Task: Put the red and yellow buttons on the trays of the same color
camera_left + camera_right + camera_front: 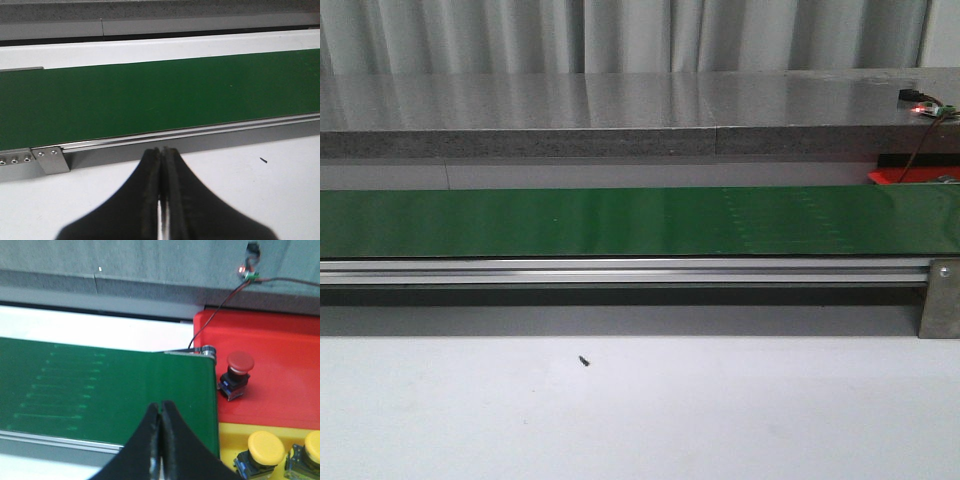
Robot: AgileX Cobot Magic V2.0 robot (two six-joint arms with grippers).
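Across the middle of the front view we see the green belt (620,222) running from 9 o'clock to 3 o'clock, its metal rail (620,270) along the near edge and the white table (640,410) below toward 6 o'clock. A grey ledge (620,115) lies behind the belt at 12 o'clock. At the belt's 3 o'clock end sits the red tray (280,370), only a sliver of it visible from the front, and just nearer us the yellow tray (235,432). On the red tray, close to the belt's end roller, stands one red button (236,374). On the yellow tray we count two yellow buttons (262,452), side by side. Our left gripper (163,152) hovers over the table near the rail, its fingers pressed together on nothing. Our right gripper (161,407) hangs over the belt, likewise closed and empty. A small dark speck (584,361) lies on the table.
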